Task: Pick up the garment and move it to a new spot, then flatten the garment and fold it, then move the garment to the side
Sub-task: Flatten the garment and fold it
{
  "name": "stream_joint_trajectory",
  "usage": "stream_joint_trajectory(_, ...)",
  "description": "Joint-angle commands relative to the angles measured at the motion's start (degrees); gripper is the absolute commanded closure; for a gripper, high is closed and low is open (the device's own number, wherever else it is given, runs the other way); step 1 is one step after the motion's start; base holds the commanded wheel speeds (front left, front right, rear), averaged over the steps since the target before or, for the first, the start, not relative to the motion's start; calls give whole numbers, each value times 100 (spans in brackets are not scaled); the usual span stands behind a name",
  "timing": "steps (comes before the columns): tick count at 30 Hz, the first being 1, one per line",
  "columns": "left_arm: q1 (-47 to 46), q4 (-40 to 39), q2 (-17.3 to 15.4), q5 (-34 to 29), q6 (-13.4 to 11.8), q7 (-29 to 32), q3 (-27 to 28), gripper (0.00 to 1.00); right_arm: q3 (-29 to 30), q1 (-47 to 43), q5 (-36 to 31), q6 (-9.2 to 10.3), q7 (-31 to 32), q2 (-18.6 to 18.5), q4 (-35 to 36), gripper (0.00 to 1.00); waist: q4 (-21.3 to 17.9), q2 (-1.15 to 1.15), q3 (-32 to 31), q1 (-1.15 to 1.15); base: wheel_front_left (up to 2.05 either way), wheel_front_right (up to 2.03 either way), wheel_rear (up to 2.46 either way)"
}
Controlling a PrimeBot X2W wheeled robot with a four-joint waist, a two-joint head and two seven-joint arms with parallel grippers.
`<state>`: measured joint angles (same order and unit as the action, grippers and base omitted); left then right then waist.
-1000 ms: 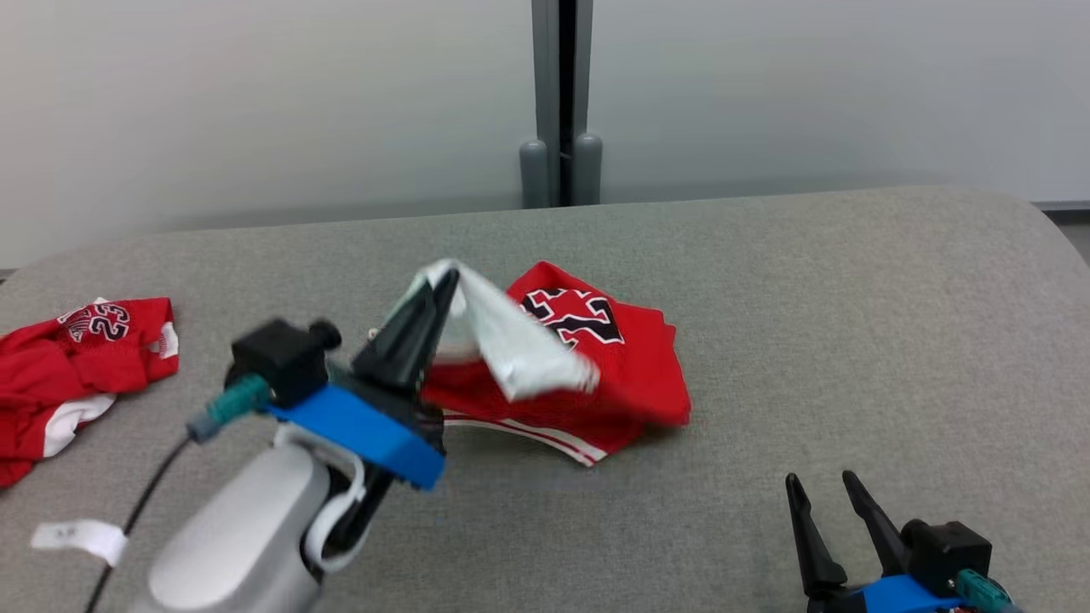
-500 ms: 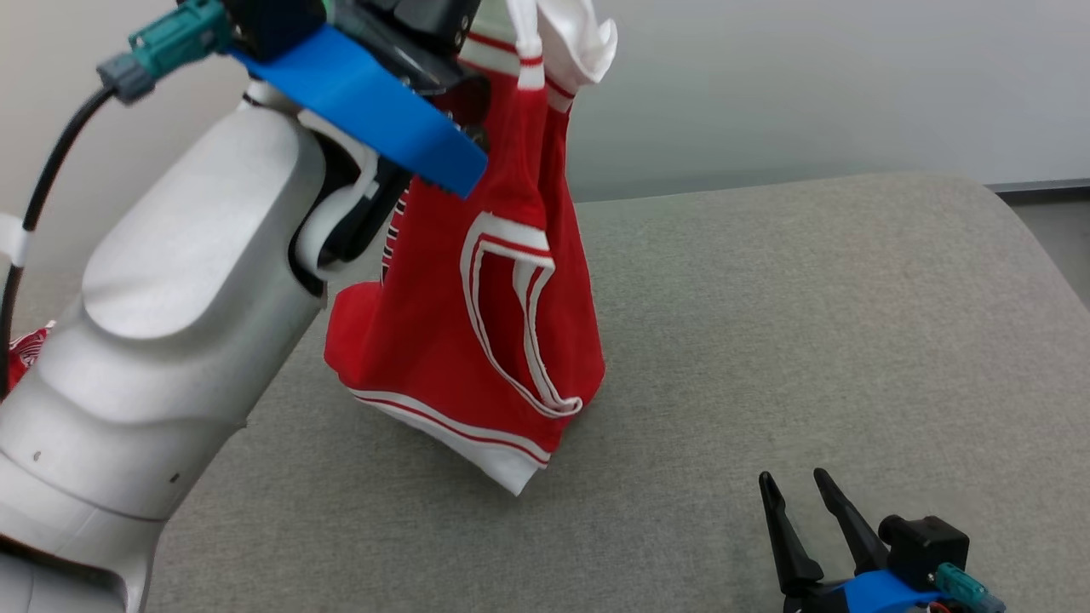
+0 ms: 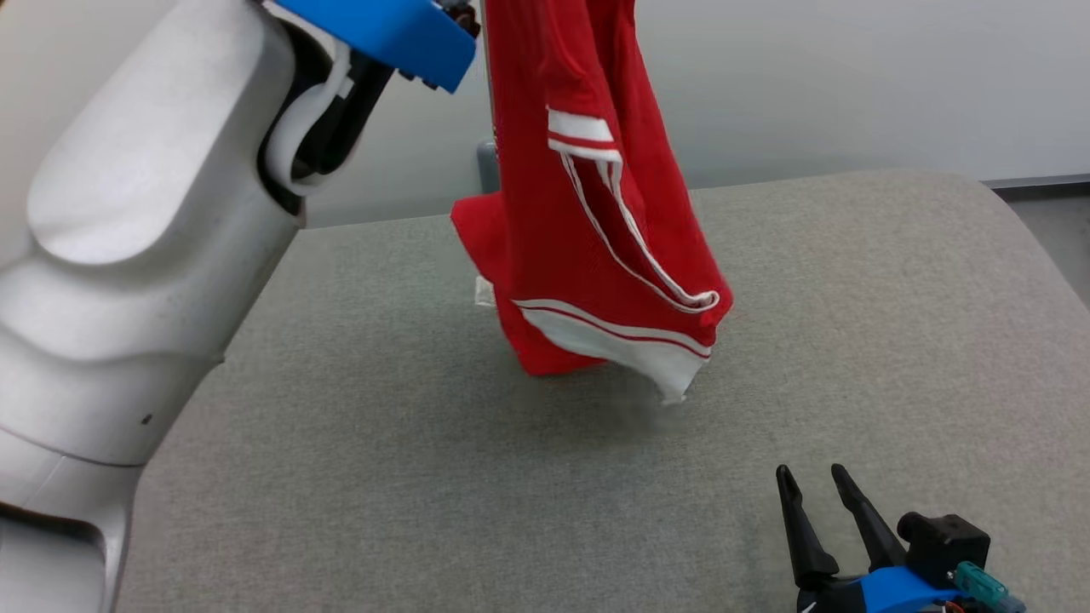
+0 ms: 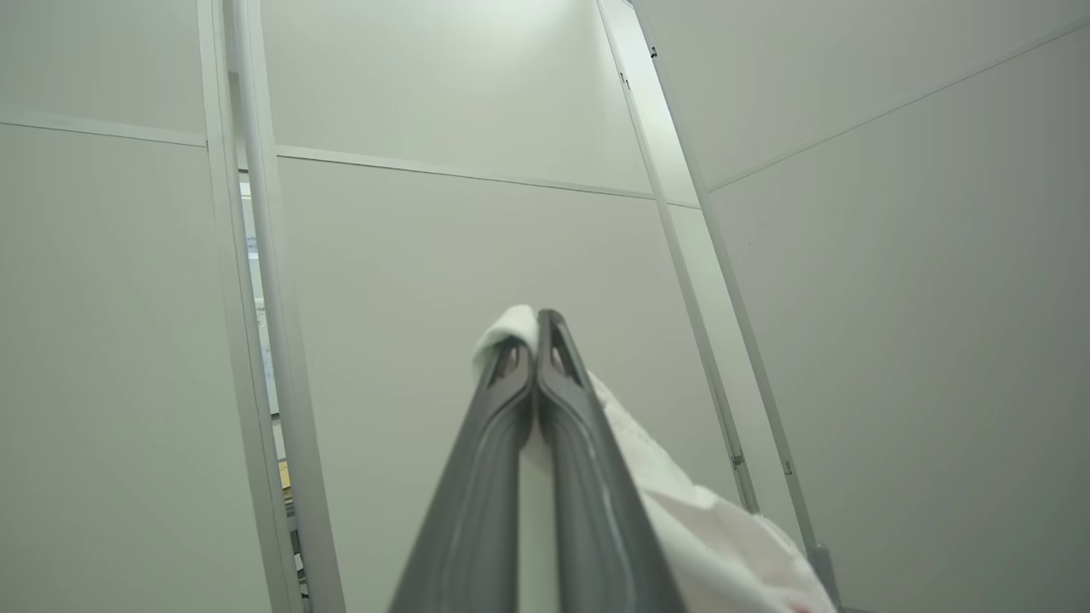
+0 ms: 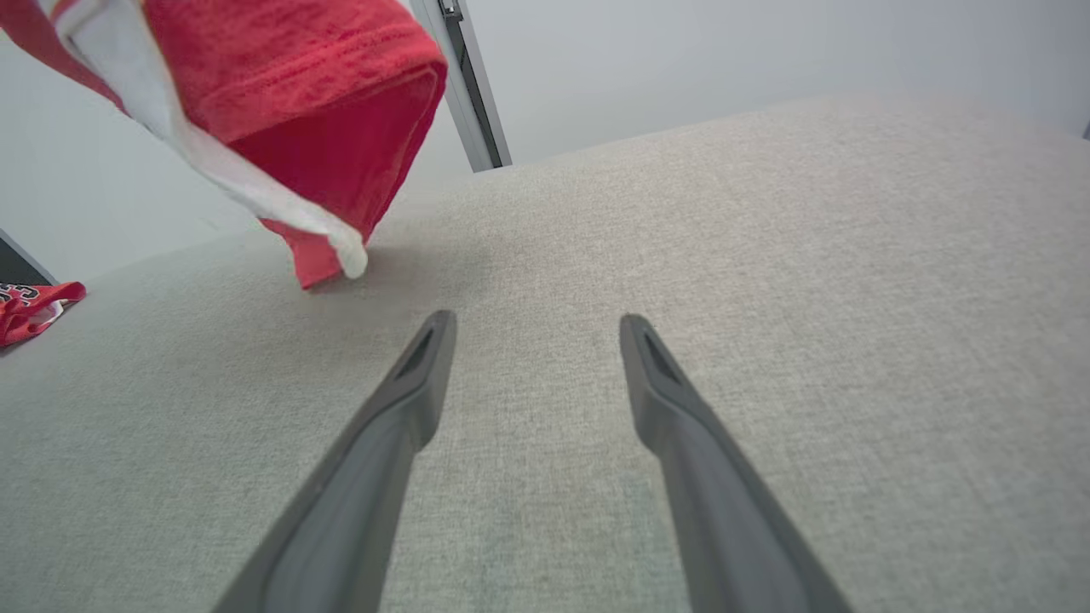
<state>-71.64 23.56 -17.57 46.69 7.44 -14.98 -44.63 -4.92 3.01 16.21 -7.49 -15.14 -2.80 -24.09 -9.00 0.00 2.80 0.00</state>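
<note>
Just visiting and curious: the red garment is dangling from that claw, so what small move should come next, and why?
Probably lower the left claw, laying the red garment onto the grey table. That claw is shut on its white edge, the cloth hangs bunched over the table, and the right claw rests open.

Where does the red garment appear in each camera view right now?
Head view: garment hangs top centre, white hem lowest.
Left wrist view: its white edge, pinched in the shut left end effector, centre to lower right.
Right wrist view: upper left, dangling.
Shared landmark: grey padded surface, head and right wrist views.
</note>
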Motion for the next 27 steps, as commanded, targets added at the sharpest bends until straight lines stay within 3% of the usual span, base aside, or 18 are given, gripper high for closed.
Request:
stream_joint_trajectory(1, 135, -12, -84, 13, 8, -20, 31, 100, 34, -21, -32, -1, -1, -19, 17, 0, 69, 0, 23, 0, 0, 0, 0)
stream_joint_trajectory(9, 2107, 155, -920, 403, 8, -21, -143, 100, 112, -25, -85, -1, -1, -19, 25, 0, 469, 0, 56, 0, 0, 0, 0)
stream_joint_trajectory(13, 3443, 472, -1024, 618, 8, -22, 312, 100, 140, 18, -134, -1, -1, -20, 36, 0, 605, 0, 102, 0, 0, 0, 0)
stream_joint_trajectory(18, 4752, 773, -891, 571, 9, -22, 1030, 100, 172, 80, -247, -1, -1, -20, 33, 0, 731, 0, 108, 0, 0, 0, 0)
stream_joint_trajectory(19, 4930, 823, -854, 477, 9, -23, 1186, 82, 185, 93, -271, -1, -1, -20, 34, 0, 763, 0, 109, 0, 0, 0, 0)
stream_joint_trajectory(20, 5089, 870, -795, 412, 9, -22, 1356, 54, 191, 112, -290, -1, -1, -19, 29, 0, 792, 0, 110, 0, 0, 0, 0)
stream_joint_trajectory(21, 5227, 897, -719, 355, 9, -22, 1564, 0, 187, 127, -304, -1, -1, -20, 25, 0, 827, 0, 116, 0, 0, 0, 0)
stream_joint_trajectory(27, 5793, 755, -281, -340, 9, -22, 2523, 0, 85, 303, -277, -1, -1, -19, -46, 0, 1043, 0, 219, 0, 0, 0, 0)
